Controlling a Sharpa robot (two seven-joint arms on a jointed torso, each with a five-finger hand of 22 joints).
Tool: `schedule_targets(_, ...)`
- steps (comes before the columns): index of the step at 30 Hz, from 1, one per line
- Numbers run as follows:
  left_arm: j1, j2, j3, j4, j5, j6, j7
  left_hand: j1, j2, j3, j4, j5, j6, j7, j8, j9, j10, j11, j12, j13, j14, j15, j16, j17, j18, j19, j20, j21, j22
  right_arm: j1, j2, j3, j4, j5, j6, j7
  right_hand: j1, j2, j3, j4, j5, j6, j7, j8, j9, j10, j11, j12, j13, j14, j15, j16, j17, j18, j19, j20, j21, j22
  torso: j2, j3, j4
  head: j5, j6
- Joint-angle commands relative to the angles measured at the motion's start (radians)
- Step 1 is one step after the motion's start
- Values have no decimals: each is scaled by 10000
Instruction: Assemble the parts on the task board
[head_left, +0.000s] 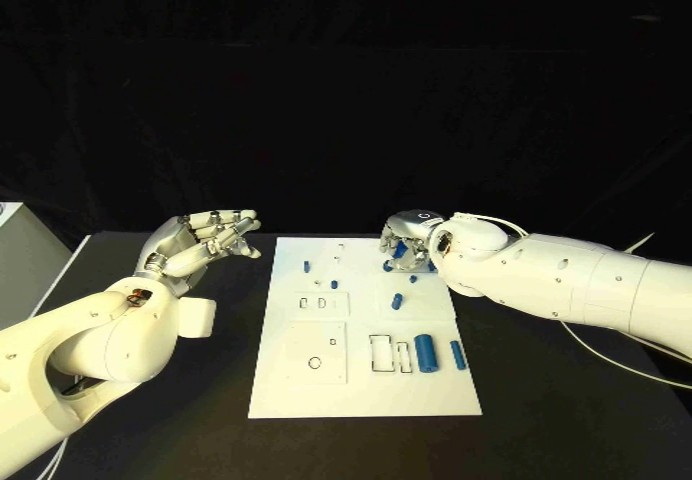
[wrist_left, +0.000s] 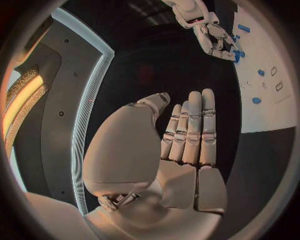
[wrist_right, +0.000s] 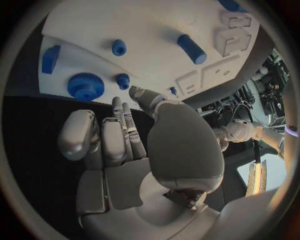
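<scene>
Right hand hovers just beside blue gear.

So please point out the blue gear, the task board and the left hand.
blue gear (wrist_right: 85, 86), right wrist view, toothed top.
task board (head_left: 368, 395), head view, bare near part.
left hand (head_left: 202, 243), head view, palm.

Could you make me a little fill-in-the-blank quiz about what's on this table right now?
1. The small parts on the task board are coloured ____.
2. The ____ hand reaches over the board's far edge, by a gear.
3. The left hand hovers beside the board, holding ____.

Missing words: blue; right; nothing
</scene>
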Motion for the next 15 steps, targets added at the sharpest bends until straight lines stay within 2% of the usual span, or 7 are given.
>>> schedule_targets(1,4,0,12,-15,-74,187,33,-77,-11,63,22,-52,52,-22,52,11,66,-3,26,11,-77,27,22,9,5,-79,22,35,9,-17,-7,1,-10,-261,420,-160,15,-87,0,42,-42,-61,-4,-67,16,-68,-12,-6,7,365,48,61,16,-95,7,47,19,-8,51,-31,25,-25,3)
schedule_targets(15,3,-9,14,-89,-81,199,35,-85,-10,68,26,-56,53,-24,55,14,67,-3,27,12,-87,27,53,12,6,-101,24,65,32,-107,36,-2,-110,-308,565,-188,38,-29,-10,78,-16,-60,-14,-59,42,-58,-23,16,26,358,45,131,59,-83,-12,54,23,-11,148,-95,116,-101,55)
